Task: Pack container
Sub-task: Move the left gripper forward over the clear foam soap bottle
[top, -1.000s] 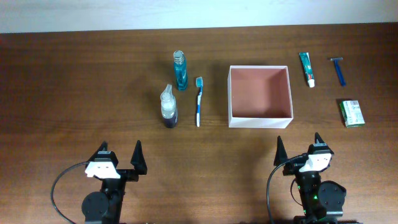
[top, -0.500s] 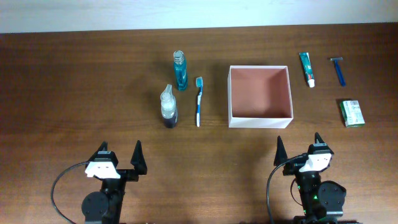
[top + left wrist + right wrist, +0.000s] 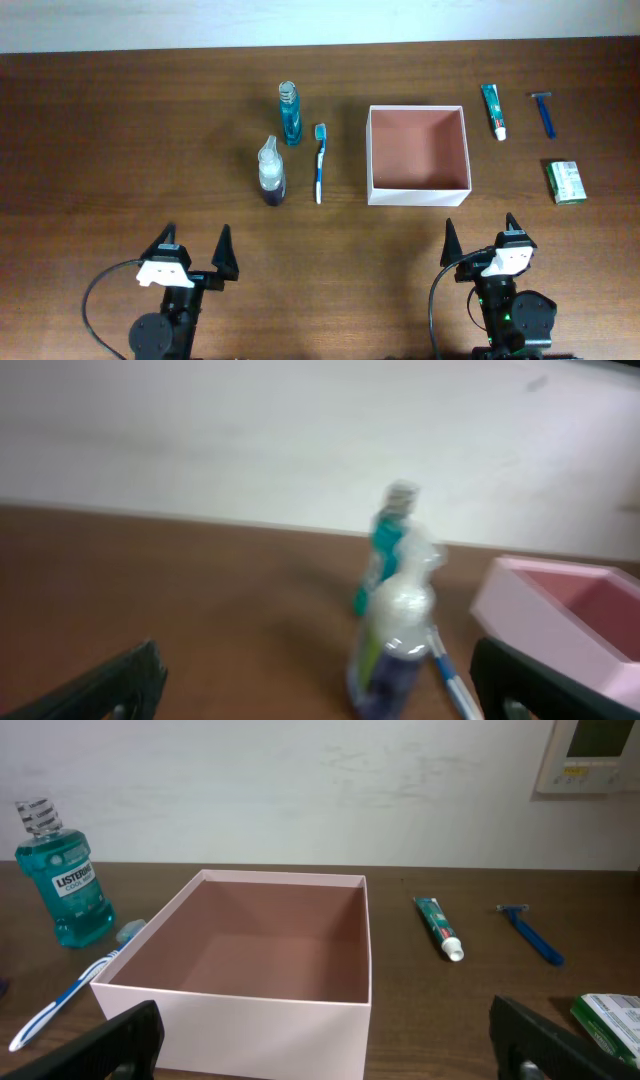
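Wide open and empty at both the left gripper (image 3: 195, 242) and the right gripper (image 3: 480, 232), touching nothing. Straight ahead of the right one, the container (image 3: 418, 195): square, shallow, thin white walls, matte reddish-pink inside. Ahead of the left, a clear spray bottle (image 3: 270, 175).

The left gripper (image 3: 195, 243) is showing two black fingers (image 3: 225, 258) tapering to sharp points, with a white block (image 3: 160, 268) sitting just behind one of them. Behind the fingers, a round black body (image 3: 160, 332) is carrying a thin black cable (image 3: 92, 300) that is looping sideways. The right gripper (image 3: 480, 237) is wearing the same black fingers and white block, and a small green light (image 3: 505, 320) is glowing behind them. In both wrist views the fingers are appearing as dull black wedges.
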Robot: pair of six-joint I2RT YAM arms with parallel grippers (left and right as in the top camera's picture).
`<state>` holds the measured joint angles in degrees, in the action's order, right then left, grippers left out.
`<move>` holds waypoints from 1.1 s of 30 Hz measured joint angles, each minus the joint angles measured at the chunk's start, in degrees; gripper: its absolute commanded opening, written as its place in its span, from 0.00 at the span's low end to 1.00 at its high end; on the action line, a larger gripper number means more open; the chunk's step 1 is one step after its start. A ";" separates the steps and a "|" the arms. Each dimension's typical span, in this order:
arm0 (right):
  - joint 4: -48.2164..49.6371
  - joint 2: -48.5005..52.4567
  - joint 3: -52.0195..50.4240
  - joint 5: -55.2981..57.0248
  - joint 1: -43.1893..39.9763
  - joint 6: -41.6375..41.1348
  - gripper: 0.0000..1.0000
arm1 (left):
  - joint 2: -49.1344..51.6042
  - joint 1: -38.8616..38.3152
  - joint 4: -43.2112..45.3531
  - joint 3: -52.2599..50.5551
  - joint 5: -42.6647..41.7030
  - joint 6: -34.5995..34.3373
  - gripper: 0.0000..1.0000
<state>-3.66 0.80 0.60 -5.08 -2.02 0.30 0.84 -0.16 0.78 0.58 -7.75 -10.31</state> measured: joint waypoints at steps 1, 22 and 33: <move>0.00 0.00 0.00 0.00 0.00 -0.02 0.99 | 0.00 0.00 1.31 0.00 -1.55 -0.02 0.99; -0.09 -0.07 -0.02 0.00 0.04 -0.02 0.99 | 46.36 -0.02 -46.18 66.29 -19.91 22.16 1.00; -0.02 -0.07 -0.02 0.00 0.11 0.00 0.99 | 88.26 -4.44 -81.31 114.16 -20.55 27.85 0.99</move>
<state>-3.68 0.73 0.58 -5.08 -1.91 0.30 89.10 -4.60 -80.53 114.74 -28.29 17.54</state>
